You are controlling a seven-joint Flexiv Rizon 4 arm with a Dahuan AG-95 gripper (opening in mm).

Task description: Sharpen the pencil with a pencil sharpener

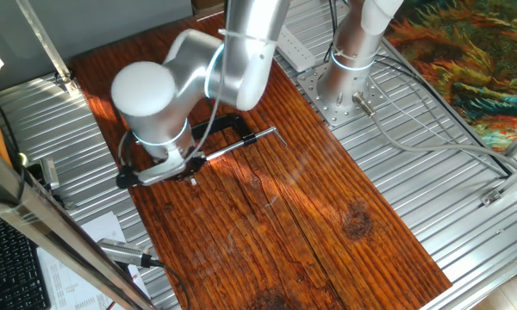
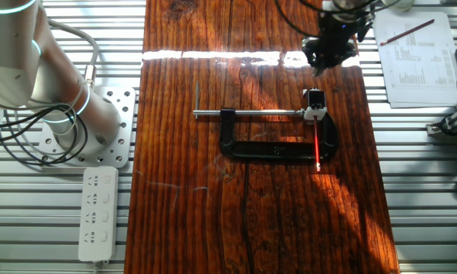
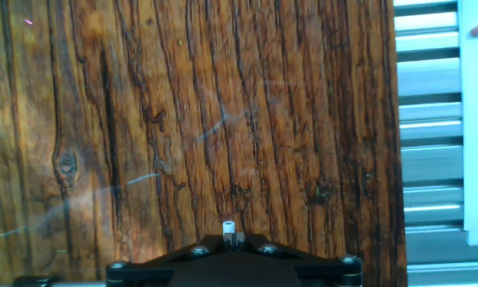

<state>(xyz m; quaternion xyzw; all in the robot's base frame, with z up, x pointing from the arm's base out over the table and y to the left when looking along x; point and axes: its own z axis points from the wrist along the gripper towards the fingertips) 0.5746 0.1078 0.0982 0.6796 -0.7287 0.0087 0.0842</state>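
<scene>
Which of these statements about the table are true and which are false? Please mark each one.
1. The pencil lies across the clamp. True.
2. The gripper holds the pencil. False: it is apart from the pencil, above bare wood.
3. The sharpener sits at the clamp's rod end. True.
4. The power strip lies on the wooden board. False: it lies on the metal surface beside it.

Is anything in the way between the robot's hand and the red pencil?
Yes, the pencil sharpener. In the other fixed view the gripper hangs above bare wood, and the pencil lies past the pencil sharpener, its lower end across the black clamp. The sharpener sits on that line.
</scene>
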